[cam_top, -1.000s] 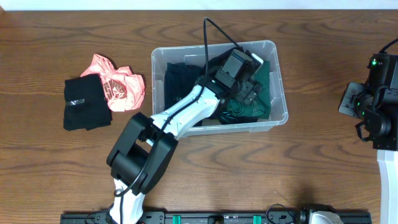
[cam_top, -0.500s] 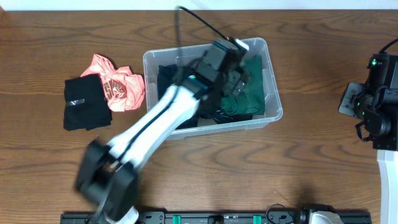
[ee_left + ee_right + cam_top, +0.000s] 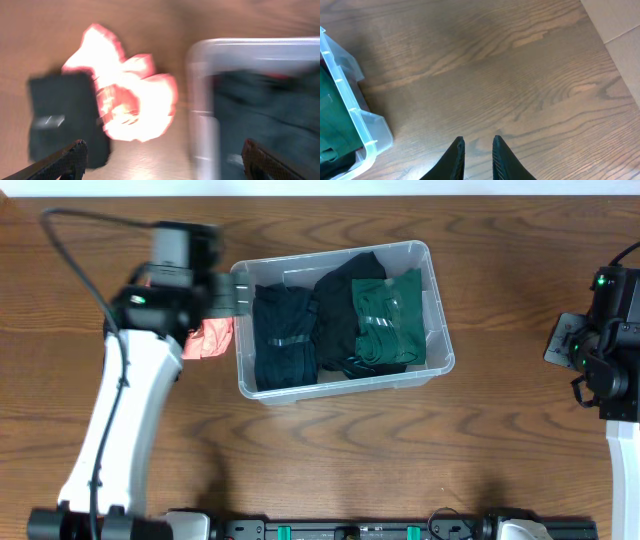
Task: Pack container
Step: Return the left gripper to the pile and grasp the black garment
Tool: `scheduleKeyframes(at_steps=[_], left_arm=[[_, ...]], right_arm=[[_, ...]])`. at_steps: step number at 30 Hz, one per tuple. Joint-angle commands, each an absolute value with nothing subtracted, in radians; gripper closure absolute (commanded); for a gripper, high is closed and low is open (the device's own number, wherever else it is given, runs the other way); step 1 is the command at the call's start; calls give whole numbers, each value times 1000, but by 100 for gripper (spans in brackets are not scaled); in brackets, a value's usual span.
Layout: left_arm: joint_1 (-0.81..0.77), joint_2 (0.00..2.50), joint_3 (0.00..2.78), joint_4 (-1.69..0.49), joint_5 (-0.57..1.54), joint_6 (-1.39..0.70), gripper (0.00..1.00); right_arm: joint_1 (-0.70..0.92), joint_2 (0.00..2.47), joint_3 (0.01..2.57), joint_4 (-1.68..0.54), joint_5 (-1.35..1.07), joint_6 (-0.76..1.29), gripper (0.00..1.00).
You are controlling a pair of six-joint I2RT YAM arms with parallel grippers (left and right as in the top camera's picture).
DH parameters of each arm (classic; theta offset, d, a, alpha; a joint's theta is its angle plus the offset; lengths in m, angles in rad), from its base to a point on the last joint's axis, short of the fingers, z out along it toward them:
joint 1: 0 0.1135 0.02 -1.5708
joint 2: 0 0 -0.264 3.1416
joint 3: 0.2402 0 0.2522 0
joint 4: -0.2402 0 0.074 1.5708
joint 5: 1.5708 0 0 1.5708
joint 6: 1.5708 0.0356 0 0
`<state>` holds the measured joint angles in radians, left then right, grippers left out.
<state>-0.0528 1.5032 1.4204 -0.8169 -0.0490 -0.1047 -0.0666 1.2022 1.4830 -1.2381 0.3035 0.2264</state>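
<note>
Left gripper [image 3: 164, 152] hovers with jaws spread wide and empty over a wooden table [image 3: 495, 60]. A crumpled pink cloth [image 3: 130, 100] lies just ahead between its fingers, and a folded black cloth [image 3: 60, 115] lies ahead of the left one. The large clear plastic rectangular container [image 3: 440, 310] sits ahead of the right finger, holding navy [image 3: 283, 335], black [image 3: 340, 310] and green [image 3: 388, 320] folded garments. Right gripper [image 3: 476, 145] has its jaws nearly together, holding nothing; the container's corner lies well off to their left.
</note>
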Motion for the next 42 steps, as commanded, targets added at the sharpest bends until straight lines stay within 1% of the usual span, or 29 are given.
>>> scheduleKeyframes(at_steps=[1, 5, 9, 19, 25, 32, 36, 37, 41, 42], left_arm=[[91, 1546, 1399, -820, 48, -156, 2], [215, 1635, 1399, -779, 167, -156, 2], [275, 1760, 1399, -746, 177, -190, 2], [283, 2019, 1399, -649, 403, -189, 2], [283, 2082, 1399, -625, 415, -189, 2], [290, 2053, 1399, -650, 403, -189, 2], [291, 1954, 1399, -685, 389, -138, 2], [291, 1917, 1399, -696, 362, -125, 2], [306, 1746, 1399, -745, 109, -108, 2], [315, 1722, 1399, -744, 74, -119, 2]], right_arm=[[-75, 1198, 1483, -1238, 307, 227, 82], [-75, 1198, 1483, -1238, 307, 227, 82], [-75, 1198, 1483, -1238, 307, 228, 81], [-76, 1198, 1483, -1234, 307, 227, 81], [-75, 1198, 1483, -1231, 307, 228, 81], [-76, 1198, 1483, -1231, 307, 227, 80], [-76, 1198, 1483, -1230, 307, 227, 80], [-76, 1198, 1483, -1230, 307, 227, 80], [-75, 1198, 1483, -1230, 307, 227, 80], [-76, 1198, 1483, -1230, 307, 227, 80]])
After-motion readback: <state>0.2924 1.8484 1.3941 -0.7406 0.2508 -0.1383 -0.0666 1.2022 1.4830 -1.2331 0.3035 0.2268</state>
